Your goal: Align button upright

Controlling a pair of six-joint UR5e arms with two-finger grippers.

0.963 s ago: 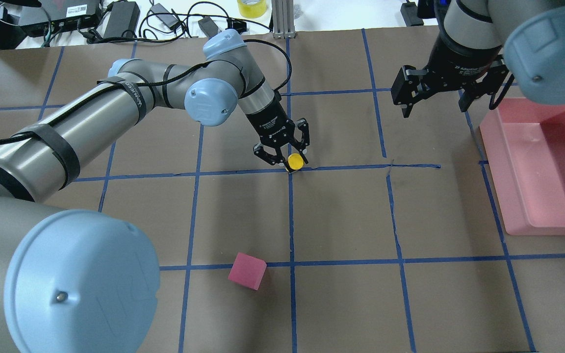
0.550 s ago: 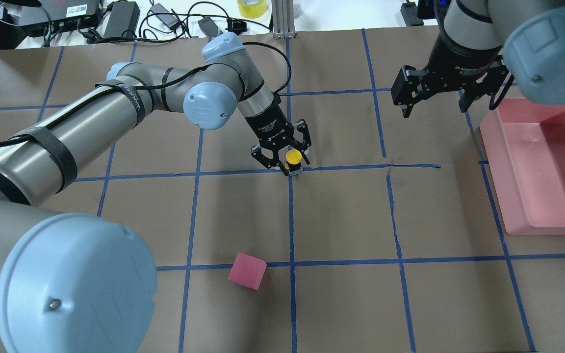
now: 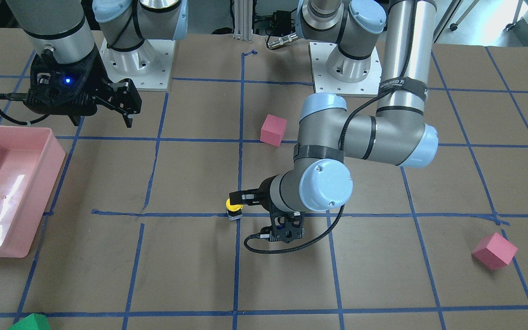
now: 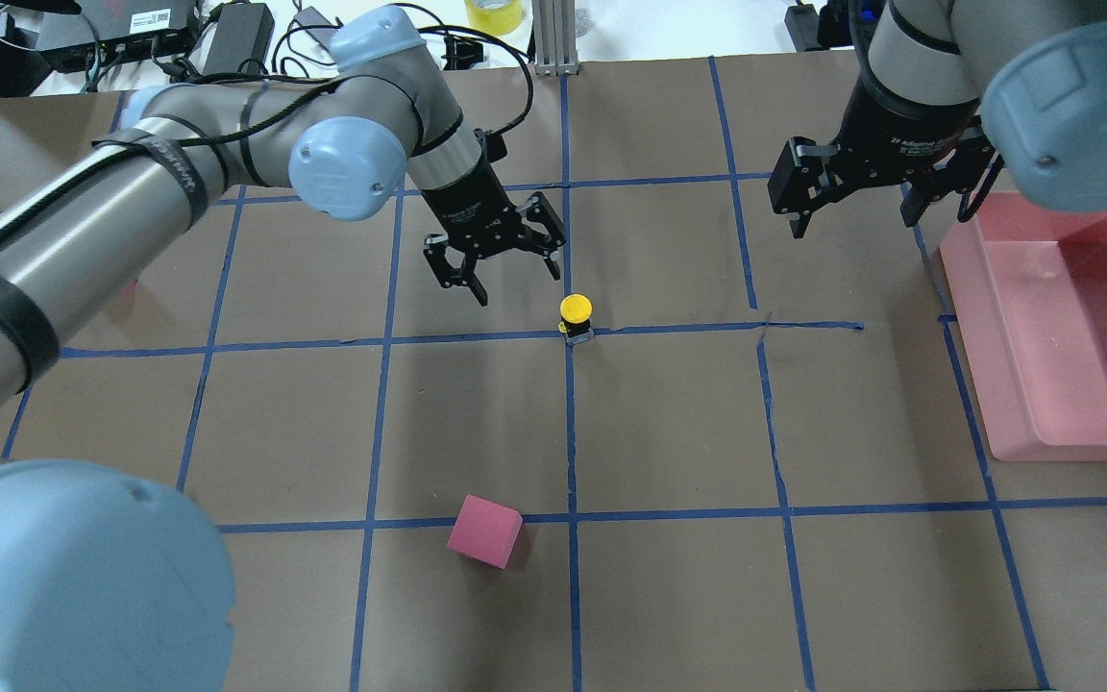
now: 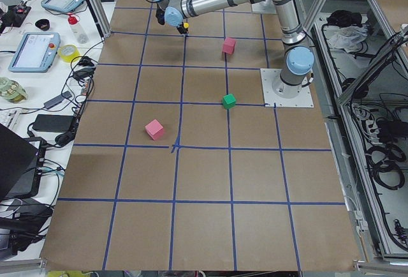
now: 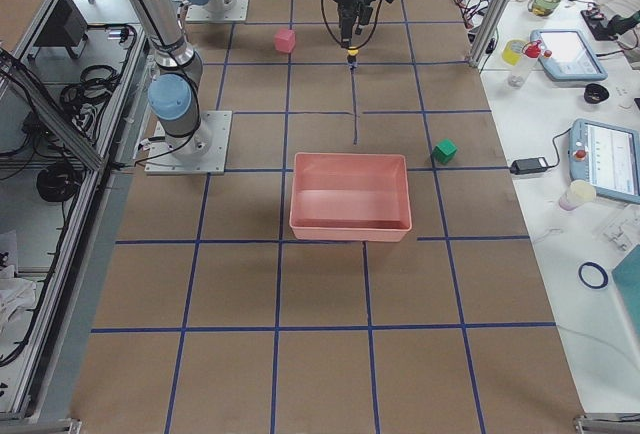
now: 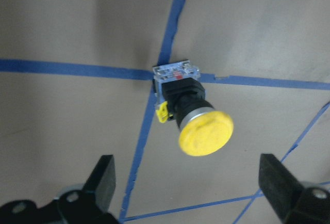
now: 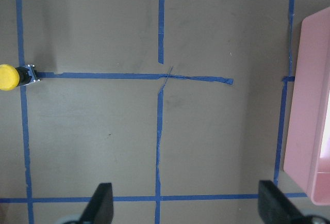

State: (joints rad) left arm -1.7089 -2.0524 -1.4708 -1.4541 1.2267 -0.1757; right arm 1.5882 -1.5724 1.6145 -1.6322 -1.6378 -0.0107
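The button [image 4: 575, 317] stands upright on a blue tape crossing, yellow cap on top, black body and silvery base below. It also shows in the front view [image 3: 233, 208] and the left wrist view [image 7: 193, 115]. My left gripper [image 4: 519, 286] is open and empty, raised, up and to the left of the button and not touching it. In the left wrist view its fingers [image 7: 100, 182] spread wide on either side below the button. My right gripper [image 4: 851, 207] is open and empty, hovering far to the right near the tray. The button shows at the left edge of the right wrist view [image 8: 13, 76].
A pink tray [image 4: 1015, 384] sits on the table's right side. A pink cube [image 4: 484, 531] lies nearer the robot, left of the middle tape line. The front view shows another pink cube [image 3: 494, 250] and, at its bottom left, a green cube [image 3: 30, 322].
My left gripper has let go of the button, opened wide, and drawn up and back to the left. The button now stands alone, upright. The right arm has barely moved.
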